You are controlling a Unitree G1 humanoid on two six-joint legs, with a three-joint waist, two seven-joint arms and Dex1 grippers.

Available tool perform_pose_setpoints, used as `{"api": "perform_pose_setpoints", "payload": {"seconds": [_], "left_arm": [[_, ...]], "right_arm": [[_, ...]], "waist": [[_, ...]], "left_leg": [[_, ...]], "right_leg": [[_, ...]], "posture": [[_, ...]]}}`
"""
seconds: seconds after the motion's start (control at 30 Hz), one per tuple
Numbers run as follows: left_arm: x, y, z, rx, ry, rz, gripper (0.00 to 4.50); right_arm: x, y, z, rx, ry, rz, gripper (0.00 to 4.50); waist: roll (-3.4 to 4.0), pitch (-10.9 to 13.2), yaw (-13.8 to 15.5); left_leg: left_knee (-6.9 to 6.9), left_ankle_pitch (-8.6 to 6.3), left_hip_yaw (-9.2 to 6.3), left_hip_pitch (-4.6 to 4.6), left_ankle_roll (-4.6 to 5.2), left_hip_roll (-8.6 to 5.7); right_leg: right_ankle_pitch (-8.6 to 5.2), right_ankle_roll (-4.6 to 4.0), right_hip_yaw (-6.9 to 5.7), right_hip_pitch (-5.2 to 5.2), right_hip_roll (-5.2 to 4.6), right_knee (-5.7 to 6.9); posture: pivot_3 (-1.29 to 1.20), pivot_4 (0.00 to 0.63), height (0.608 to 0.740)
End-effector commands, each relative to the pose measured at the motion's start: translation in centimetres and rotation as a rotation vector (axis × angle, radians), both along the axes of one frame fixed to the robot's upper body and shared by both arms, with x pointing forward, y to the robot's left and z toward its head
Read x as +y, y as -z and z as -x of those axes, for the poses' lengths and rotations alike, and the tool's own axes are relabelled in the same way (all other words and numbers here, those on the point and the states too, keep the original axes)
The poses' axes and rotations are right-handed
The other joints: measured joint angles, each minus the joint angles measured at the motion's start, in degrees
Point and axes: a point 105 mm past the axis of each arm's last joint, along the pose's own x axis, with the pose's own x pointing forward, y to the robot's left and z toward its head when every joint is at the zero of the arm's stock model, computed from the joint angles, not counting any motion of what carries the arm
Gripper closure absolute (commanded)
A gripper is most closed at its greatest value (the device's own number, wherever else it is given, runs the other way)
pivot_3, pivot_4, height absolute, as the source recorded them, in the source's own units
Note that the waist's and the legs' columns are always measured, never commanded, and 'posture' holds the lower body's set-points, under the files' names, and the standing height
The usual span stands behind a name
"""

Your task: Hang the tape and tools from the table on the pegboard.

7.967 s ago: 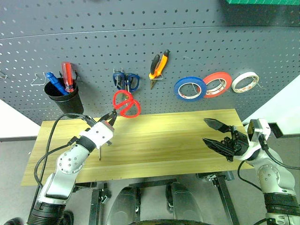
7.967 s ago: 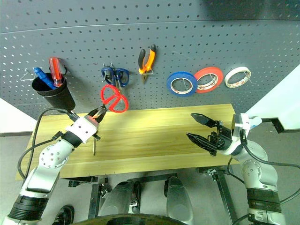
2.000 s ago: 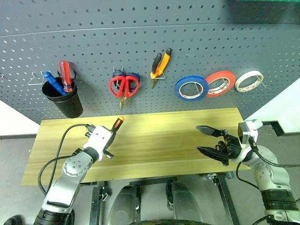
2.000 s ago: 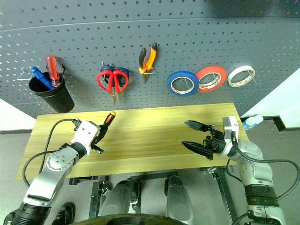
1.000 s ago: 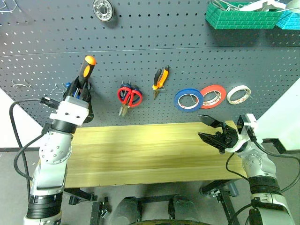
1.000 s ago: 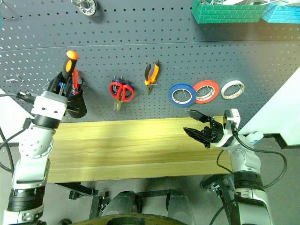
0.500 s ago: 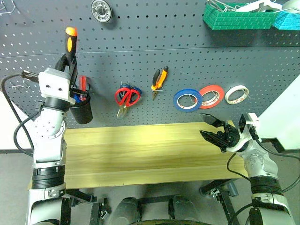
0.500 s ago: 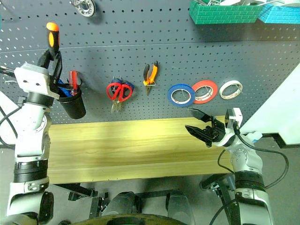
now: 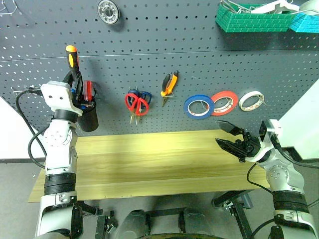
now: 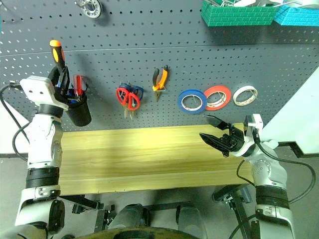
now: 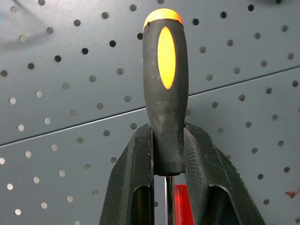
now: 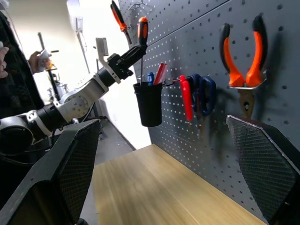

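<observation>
While its mate (image 9: 230, 138) gapes empty, left tool (image 11: 167, 140) clenched on the screwdriver (image 11: 165, 89) handle above black cup (image 9: 87, 118)

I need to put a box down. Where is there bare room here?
The table is bare from below the black cup across to the right gripper, which hovers open over its right end. The pegboard is crowded along the row of cup, red scissors, pliers and tape rolls.

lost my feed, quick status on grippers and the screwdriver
Left gripper shut on screwdriver, above black cup. Right gripper open, empty. Nothing in the way.
</observation>
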Motion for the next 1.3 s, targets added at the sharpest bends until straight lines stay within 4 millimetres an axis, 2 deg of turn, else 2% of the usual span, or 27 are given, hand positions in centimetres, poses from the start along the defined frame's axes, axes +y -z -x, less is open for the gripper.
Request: {"api": "perform_pose_setpoints", "payload": {"seconds": [0.03,0.2,0.33,0.6,0.8,0.9,1.0,1.1,1.2,1.3], "left_arm": [[0.7,0.8,0.2,0.014,-0.032,0.031,3.98],[0.6,2.2,0.4,0.054,-0.021,0.079,3.98],[1.1,2.7,0.5,0.067,-0.045,0.095,2.72],[0.5,0.8,1.1,-0.012,-0.026,0.076,0.08],[-1.2,-1.9,1.7,-0.109,-0.004,0.020,0.03],[-2.6,-4.0,2.1,-0.177,0.027,-0.024,0.03],[-5.0,-4.8,2.2,-0.198,0.108,-0.077,0.03],[-8.5,-4.1,2.3,-0.172,0.266,-0.108,0.03],[-12.6,-2.2,2.9,-0.095,0.487,-0.115,0.03],[-14.8,-0.3,3.5,-0.022,0.614,-0.117,0.03]], "right_arm": [[-0.3,-1.2,0.1,-0.047,0.000,0.005,0.00],[-0.4,-0.9,0.1,-0.039,-0.001,0.007,0.00],[-0.5,-0.7,0.0,-0.035,0.004,0.010,0.00],[-0.7,-0.5,-0.2,-0.037,0.006,0.008,0.00],[-0.9,-0.5,-0.4,-0.044,0.008,0.001,0.00],[-0.9,-0.5,-0.4,-0.047,0.004,-0.003,0.00],[-0.9,-0.5,-0.6,-0.053,0.001,-0.014,0.00],[-0.7,-0.4,-0.7,-0.057,-0.001,-0.023,0.00],[-0.1,-0.4,-0.9,-0.060,-0.006,-0.038,0.00],[0.8,-0.5,-1.2,-0.069,0.013,-0.047,0.00]], "waist": [[0.00,0.00,-0.07],[0.00,0.00,-0.06],[0.00,0.00,-0.04],[-0.02,-0.01,0.02],[-0.02,-0.04,0.11],[-0.05,-0.08,0.24],[-0.02,-0.29,0.38],[0.01,-0.54,0.36],[0.01,-0.56,0.30],[0.07,-0.62,0.02]], "left_leg": [[0.00,0.00,0.00,0.00,0.00,0.00],[0.01,0.01,-0.01,0.01,0.00,0.00],[0.01,0.00,0.00,0.01,0.00,0.00],[0.01,0.01,-0.01,0.02,0.00,0.00],[0.01,0.00,0.00,0.01,0.00,-0.01],[0.01,0.01,0.00,0.01,0.00,-0.01],[0.02,0.01,0.01,0.01,-0.01,-0.02],[0.02,0.01,0.03,0.02,-0.01,-0.03],[0.02,0.01,0.04,0.04,0.00,-0.04],[0.02,0.02,0.07,0.08,0.00,-0.03]], "right_leg": [[0.00,0.00,0.01,0.00,0.00,0.00],[0.00,0.00,0.01,0.01,0.00,0.03],[0.00,0.00,0.01,0.01,0.00,0.01],[0.00,0.00,0.01,0.01,0.00,0.02],[0.00,0.00,0.02,0.01,0.00,0.01],[0.00,-0.01,0.02,0.01,0.00,0.02],[0.01,-0.01,0.02,0.02,0.00,0.02],[0.01,-0.01,0.02,0.06,0.00,-0.01],[0.01,-0.01,0.03,0.08,0.00,-0.01],[0.00,-0.01,0.08,0.09,0.05,0.00]], "posture": [[-0.07,0.027,0.736],[-0.07,0.030,0.736],[-0.06,0.027,0.736],[-0.06,0.014,0.736],[-0.06,0.007,0.736],[-0.05,0.002,0.736],[-0.05,0.000,0.736],[-0.05,0.000,0.736],[-0.06,0.000,0.736],[-0.06,0.000,0.736]]}}
